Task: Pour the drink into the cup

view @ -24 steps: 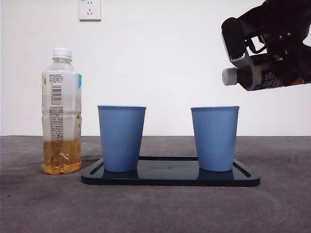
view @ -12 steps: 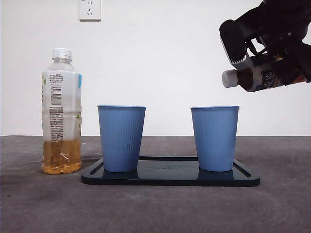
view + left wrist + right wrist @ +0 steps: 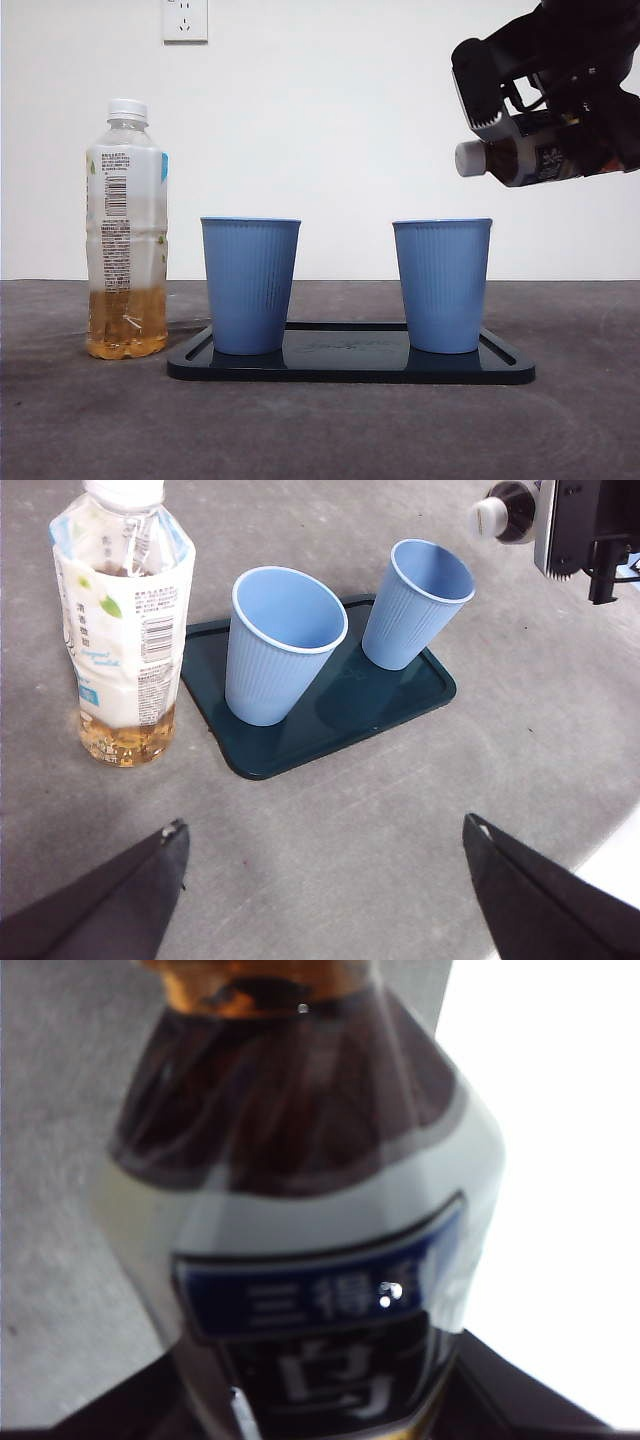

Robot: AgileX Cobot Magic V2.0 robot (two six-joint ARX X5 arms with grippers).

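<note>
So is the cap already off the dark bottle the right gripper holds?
No, the white cap sits on the dark bottle, held tilted above the right cup by the right gripper.

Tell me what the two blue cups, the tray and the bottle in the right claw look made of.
Blue cups: likely thin plastic or paper, matte, finely ribbed walls. Tray: probably hard plastic, dark and glossy, showing reflections. Dark bottle held sideways in the right claw: clear plastic by its look, with a white cap and printed label.
</note>
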